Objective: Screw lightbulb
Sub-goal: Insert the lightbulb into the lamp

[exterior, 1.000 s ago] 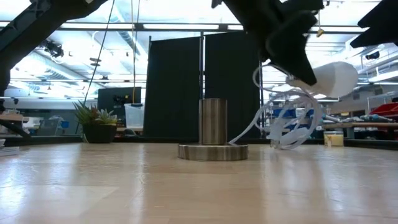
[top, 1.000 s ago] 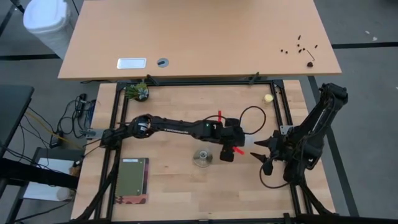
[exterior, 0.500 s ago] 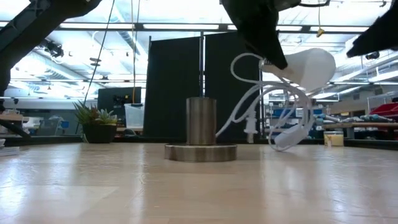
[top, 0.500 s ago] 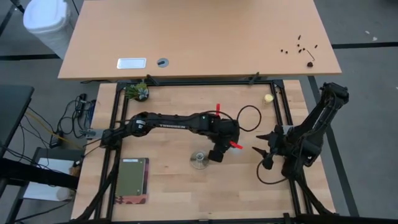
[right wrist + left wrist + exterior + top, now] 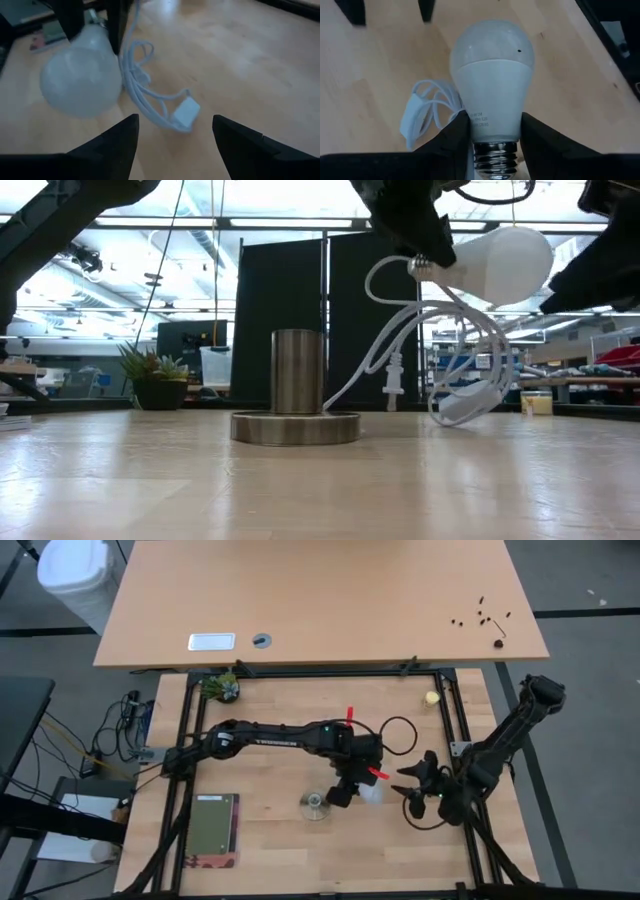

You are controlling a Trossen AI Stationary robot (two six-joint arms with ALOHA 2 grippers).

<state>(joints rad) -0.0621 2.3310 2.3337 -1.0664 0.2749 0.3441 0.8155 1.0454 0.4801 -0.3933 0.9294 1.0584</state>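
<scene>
Left gripper [image 5: 495, 137] clamps the bulb [image 5: 492, 95]; tip its base down over the socket [image 5: 296, 370] squarely; right gripper [image 5: 172, 145] gapes empty.

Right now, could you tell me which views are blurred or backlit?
Low view: bright ceiling lights backlight the arms into silhouettes, though the lightbulb reads clearly. Right wrist view: soft and blurred throughout. Left wrist view: sharp on the bulb between the left gripper fingers.

Two dark, jointed arms: left arm [image 5: 290, 737] bearing pale lettering and red fittings; right arm [image 5: 500, 750] trailing a black cable loop.
</scene>
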